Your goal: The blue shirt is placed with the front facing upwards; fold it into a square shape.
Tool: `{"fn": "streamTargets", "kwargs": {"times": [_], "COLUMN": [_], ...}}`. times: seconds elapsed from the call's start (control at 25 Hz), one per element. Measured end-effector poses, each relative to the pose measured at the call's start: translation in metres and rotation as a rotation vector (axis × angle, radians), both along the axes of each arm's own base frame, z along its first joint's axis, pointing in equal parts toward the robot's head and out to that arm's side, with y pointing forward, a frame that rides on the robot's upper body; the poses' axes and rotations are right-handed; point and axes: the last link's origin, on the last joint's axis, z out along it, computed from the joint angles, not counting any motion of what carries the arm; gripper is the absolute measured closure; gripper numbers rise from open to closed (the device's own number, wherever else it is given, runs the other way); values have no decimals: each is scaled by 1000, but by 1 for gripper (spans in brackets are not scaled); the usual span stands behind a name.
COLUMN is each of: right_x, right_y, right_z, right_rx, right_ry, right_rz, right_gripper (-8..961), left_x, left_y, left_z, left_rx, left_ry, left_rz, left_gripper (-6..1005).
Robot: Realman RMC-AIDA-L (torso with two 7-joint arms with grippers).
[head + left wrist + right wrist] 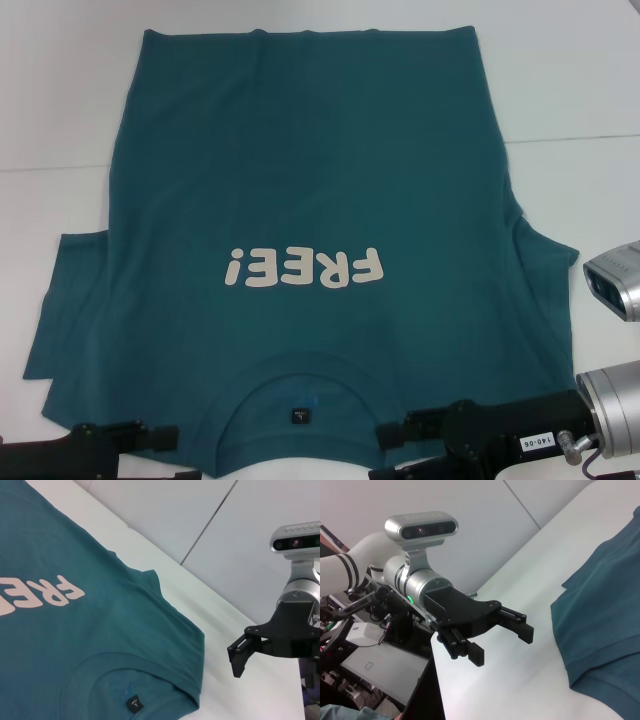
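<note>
The large teal-blue short-sleeved cotton T-shirt (300, 200) lies flat on the white table (580, 90), collar nearest the robot and hem at the far side. The left tool (135, 437) sits at the near left shoulder, the right tool (400, 440) just right of the collar.

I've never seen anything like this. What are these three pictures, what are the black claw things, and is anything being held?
It is a two-armed robot. One picture looks down from its head; the other two come from cameras on its wrists, each showing the opposite arm. The black claws are its grippers: the left gripper and right gripper, both open and holding nothing, near the table's closest edge. On the white table lies the blue shirt, flat, front up, its "FREE!" lettering showing, its collar nearest the robot.
</note>
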Motion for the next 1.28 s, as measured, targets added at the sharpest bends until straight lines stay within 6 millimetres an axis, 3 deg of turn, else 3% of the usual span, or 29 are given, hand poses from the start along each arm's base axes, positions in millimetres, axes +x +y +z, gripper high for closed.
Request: {"fn": "streamTargets", "kwargs": {"times": [0.72,1.08,1.28], "right_x": [0,1,-3], "right_y": [0,20,39], "right_z": [0,17,33], "right_rx": [3,9,31], "right_ry": [4,31,45], "right_rz": [-6,-239,-364], "right_gripper": [37,38,38], "left_x": [0,4,0], "left_y": [0,41,63], "left_z": [2,58,78], "left_rx": [2,7,126], "left_ry": [-15,-258,-411], "left_rz": [29,559,712], "left_gripper": [125,125,126]}}
